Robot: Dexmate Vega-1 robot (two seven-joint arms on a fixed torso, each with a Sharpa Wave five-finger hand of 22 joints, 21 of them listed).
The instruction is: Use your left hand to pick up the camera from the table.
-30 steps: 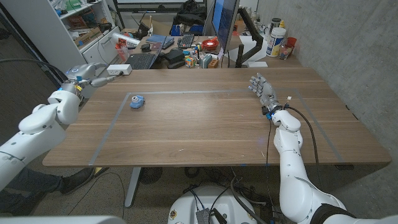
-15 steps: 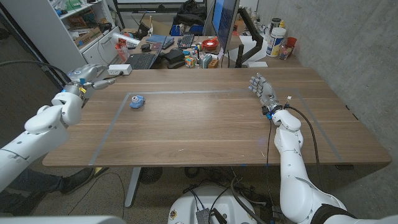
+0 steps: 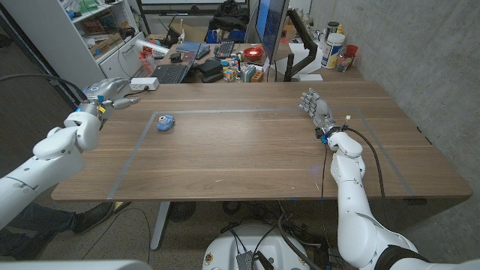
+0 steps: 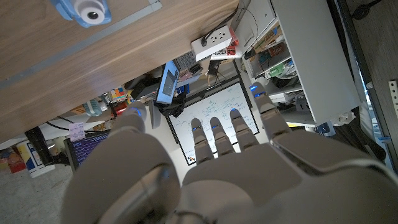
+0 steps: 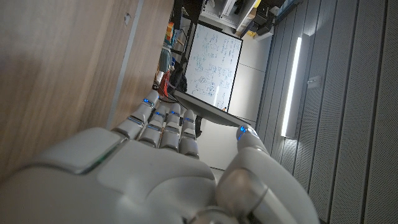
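The left hand, fingers spread and empty, hovered near the surface corner, needing next to reach over the small blue camera.

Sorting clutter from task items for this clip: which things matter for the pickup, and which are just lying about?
Belongs to the job:
- blue camera, on the table
- left hand, open, at the table's far left corner

Just about:
- right hand, open, idle
- white power strip
- laptop behind the table
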